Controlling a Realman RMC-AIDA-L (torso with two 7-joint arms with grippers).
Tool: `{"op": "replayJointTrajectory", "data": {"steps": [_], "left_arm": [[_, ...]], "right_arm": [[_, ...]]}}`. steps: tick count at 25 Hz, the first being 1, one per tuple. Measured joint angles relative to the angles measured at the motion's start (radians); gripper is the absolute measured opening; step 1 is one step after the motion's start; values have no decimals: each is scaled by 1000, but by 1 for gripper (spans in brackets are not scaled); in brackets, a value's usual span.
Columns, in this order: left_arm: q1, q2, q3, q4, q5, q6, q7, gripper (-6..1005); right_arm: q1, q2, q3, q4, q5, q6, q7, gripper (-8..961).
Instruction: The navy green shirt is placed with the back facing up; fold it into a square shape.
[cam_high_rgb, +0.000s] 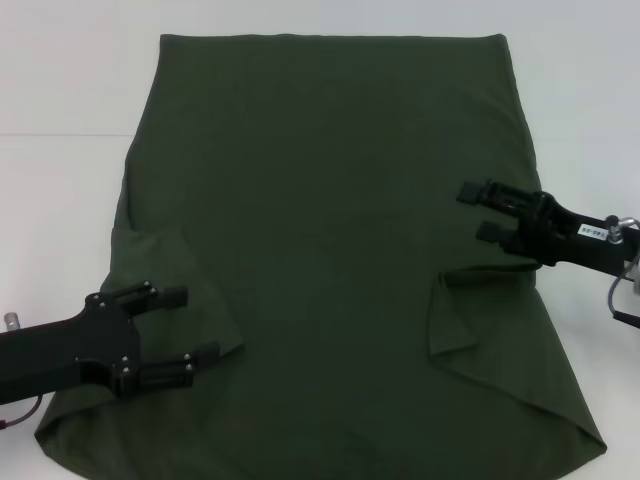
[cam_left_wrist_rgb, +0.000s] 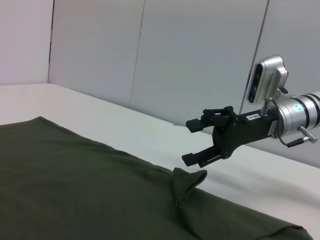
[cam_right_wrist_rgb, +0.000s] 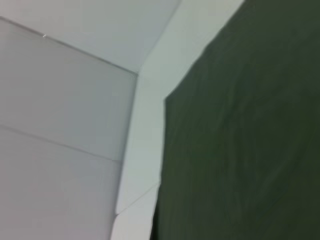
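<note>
Left gripper (cam_high_rgb: 178, 333), nearest, hovers spread and empty over the left sleeve (cam_high_rgb: 175, 285), already folded inward to square that edge. Right gripper (cam_high_rgb: 478, 212), spread and empty too, sits above the folded-in right sleeve (cam_high_rgb: 470, 315). The navy green shirt (cam_high_rgb: 330, 200) lies flat on the white table (cam_high_rgb: 60, 190), plain, hem farthest.

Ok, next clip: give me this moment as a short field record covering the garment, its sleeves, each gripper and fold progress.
garment: large dark olive-green cloth T-shirt, spread flat, plain side up
sleeves: both folded inward onto the body
left gripper: open, over the folded left sleeve, holding nothing
right gripper: open, above the shirt's right edge, just beyond the folded right sleeve, holding nothing
surface: white table
fold progress: sleeves in; body not yet folded into a square
</note>
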Motion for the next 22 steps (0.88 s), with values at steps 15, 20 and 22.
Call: {"op": "replayJointTrajectory", "data": {"steps": [15,20,22], "left_arm": [[9,0,-2,-8,-20,-7,-5,887],[9,-1,-2,-8,-20,-5,-2,887],[9,-1,-2,-8,-20,-5,-2,887]], "right_arm": [[-155,-24,-9,10,35,-51,54,941],[-137,-11,-18,10,-8,23,76,942],[-129,-6,-19,11,-12,45,77,942]]}}
